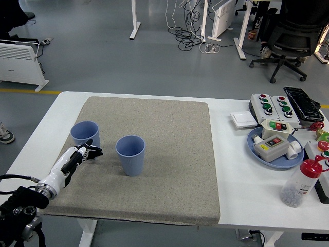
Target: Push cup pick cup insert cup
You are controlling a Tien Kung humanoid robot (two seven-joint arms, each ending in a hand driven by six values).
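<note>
Your left hand comes in from the lower left corner over the grey mat on the white worktop, fingers lightly curled and pointing at the near side of the left blue cup; it grips nothing, and fingertip contact with the cup looks likely but you can't confirm it from this angle. That cup stands upright near the mat's left edge. Just right of it, apart from it, the second blue cup stands upright, mouth up. Well to the right, off the mat, you have a white switch plate, a blue tray holding white plastic bottles, a control box with red and green buttons, and a clear bottle with red cap near the front right.
</note>
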